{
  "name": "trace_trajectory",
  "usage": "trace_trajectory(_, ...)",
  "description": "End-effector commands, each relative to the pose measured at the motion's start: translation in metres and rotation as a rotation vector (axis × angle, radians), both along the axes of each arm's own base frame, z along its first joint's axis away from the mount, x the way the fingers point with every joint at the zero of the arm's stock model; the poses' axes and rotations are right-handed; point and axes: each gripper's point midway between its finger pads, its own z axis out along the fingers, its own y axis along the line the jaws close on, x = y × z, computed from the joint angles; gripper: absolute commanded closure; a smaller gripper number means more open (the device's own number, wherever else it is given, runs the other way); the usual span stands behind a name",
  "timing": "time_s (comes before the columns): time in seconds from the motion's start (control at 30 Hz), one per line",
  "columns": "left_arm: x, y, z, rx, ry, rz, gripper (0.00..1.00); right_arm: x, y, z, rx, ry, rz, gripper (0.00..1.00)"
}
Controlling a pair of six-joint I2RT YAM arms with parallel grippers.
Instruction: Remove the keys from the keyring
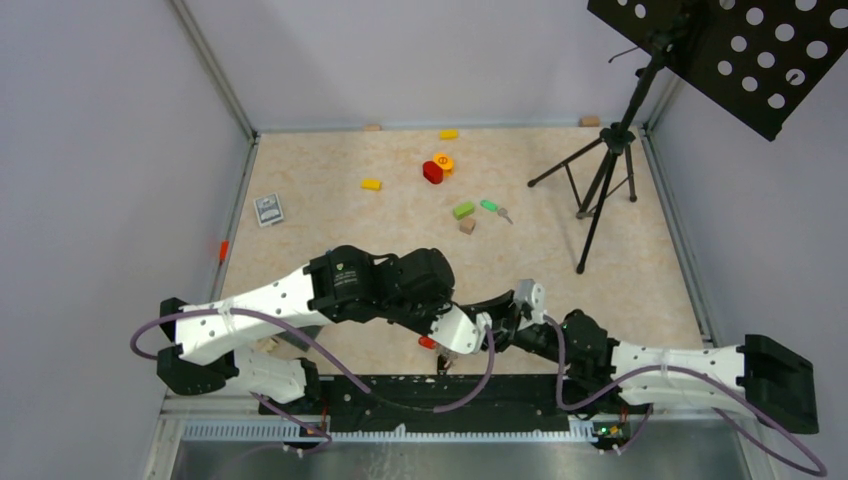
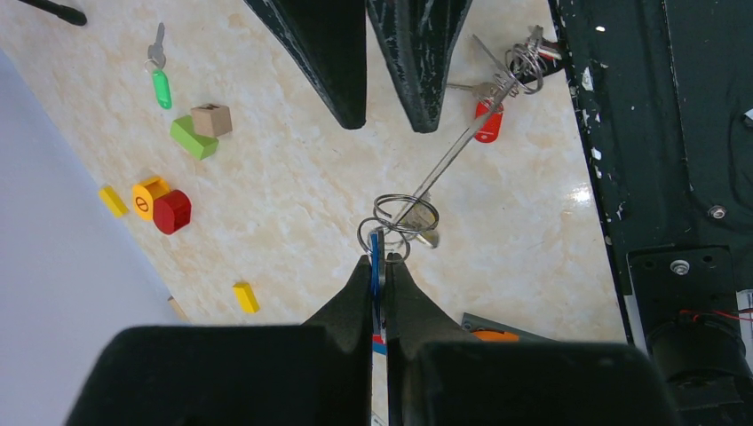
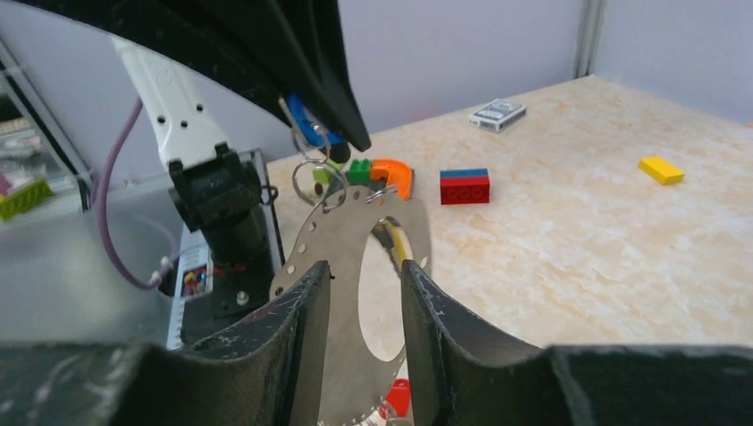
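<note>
The keyring, a flat grey loop (image 3: pixel 336 244) with a big hole, hangs tilted in the air; it shows edge-on in the left wrist view (image 2: pixel 453 153). A small metal ring (image 2: pixel 404 215) at its upper end carries the blue-headed key (image 2: pixel 376 250). My left gripper (image 2: pixel 380 260) is shut on that key's head and also shows from above (image 1: pixel 445 358). The red-headed key (image 2: pixel 487 122) hangs at the loop's lower end by more rings. My right gripper (image 3: pixel 362 271) has its jaws apart, short of the loop and both on one side of it, with a gap showing beside the right finger.
A green-headed key (image 2: pixel 160 87), a green block (image 2: pixel 194 138), a tan cube (image 2: pixel 211 119) and a red cylinder (image 2: pixel 171 211) lie farther out. An orange curved piece (image 3: pixel 393 171), a red-blue brick (image 3: pixel 464 186) and a card deck (image 3: pixel 497 114) lie near the left. A tripod (image 1: pixel 600 170) stands at the back right. The black base strip (image 2: pixel 657 133) is close by.
</note>
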Motion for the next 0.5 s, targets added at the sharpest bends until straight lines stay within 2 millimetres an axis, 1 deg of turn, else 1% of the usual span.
trace_trajectory(0.0, 0.002, -0.013, 0.012, -0.068, -0.013, 0.002, 1.00, 0.011, -0.013, 0.041, 0.230, 0.038, -0.066, 0.66)
trace_trajectory(0.13, 0.002, -0.014, 0.012, -0.071, -0.012, 0.003, 1.00, 0.014, -0.013, 0.043, 0.276, 0.059, -0.075, 0.67)
trace_trajectory(0.23, 0.001, -0.014, 0.012, -0.072, -0.011, 0.002, 1.00, 0.015, -0.007, 0.040, 0.272, 0.070, -0.067, 0.68)
trace_trajectory(0.47, 0.001, -0.011, 0.012, -0.070, -0.010, 0.008, 1.00, 0.010, 0.006, 0.037, 0.261, 0.091, -0.015, 0.69)
